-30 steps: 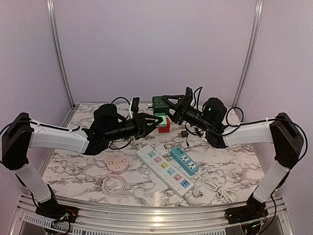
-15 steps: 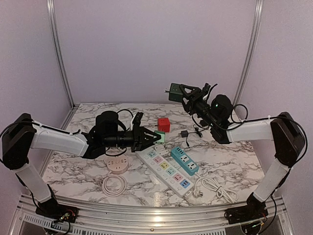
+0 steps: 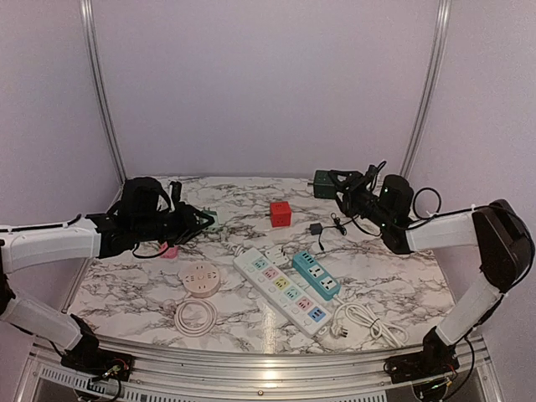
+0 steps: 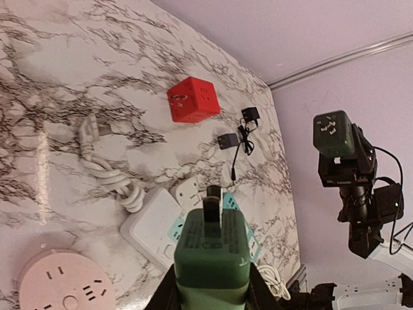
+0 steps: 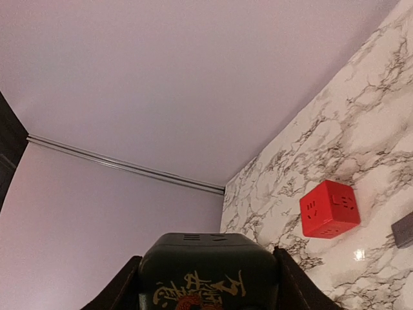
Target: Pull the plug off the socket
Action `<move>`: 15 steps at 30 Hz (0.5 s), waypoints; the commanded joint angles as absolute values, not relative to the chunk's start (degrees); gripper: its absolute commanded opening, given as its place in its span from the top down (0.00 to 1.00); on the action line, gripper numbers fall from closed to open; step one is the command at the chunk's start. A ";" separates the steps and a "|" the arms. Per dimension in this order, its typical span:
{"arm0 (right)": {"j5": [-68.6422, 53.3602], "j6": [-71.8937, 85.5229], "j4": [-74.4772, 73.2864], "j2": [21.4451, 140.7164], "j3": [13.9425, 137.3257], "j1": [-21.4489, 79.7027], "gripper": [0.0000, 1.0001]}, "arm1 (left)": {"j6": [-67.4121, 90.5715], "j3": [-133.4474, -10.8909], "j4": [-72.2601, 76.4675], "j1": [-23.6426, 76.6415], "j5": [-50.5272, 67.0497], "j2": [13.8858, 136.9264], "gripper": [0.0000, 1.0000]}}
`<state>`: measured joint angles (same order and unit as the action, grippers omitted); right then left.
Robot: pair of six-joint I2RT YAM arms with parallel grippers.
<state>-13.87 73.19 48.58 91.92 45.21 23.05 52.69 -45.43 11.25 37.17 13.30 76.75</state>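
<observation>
- The plug [image 4: 211, 248] is a green block with a printed label on its upper face. Dark prongs stick out of its far end, bare and seated in nothing.
- The left gripper [image 4: 211, 294] is clamped on the plug with a finger on each side, over the left part of the marble table [image 3: 126, 289].
- The cube socket [image 3: 321, 182] is dark green. The right gripper [image 3: 335, 184] grips it in the air over the far right of the table, well apart from the plug.
- Only the left wrist view shows us the prongs, and it also catches the cube socket's holed face across the scene. From the top view the plug is mostly hidden by the fingers.
- Only the right wrist view shows a gold and red mark on the cube socket's near face, with fingers pressed to both sides.
- Also on the table we note a red cube [image 3: 280, 213], a pink round socket [image 3: 199, 278], a white power strip [image 3: 280, 289] and a teal power strip [image 3: 316, 275].
</observation>
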 commanded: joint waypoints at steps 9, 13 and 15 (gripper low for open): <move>-20.20 66.80 40.16 75.80 27.46 9.46 0.96 | 47.96 -38.18 -18.32 23.83 -7.38 64.39 0.98; -22.15 65.78 38.64 73.01 23.81 5.68 0.96 | 48.63 -35.99 -21.64 21.58 -8.62 63.98 0.98; -22.92 65.29 38.58 72.42 22.30 4.13 0.96 | 49.14 -34.80 -21.93 20.63 -8.33 64.75 0.98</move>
<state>-20.01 67.42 39.64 74.22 24.12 6.68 49.21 -36.91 -16.29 22.20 -5.87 64.82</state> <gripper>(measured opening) 0.572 0.264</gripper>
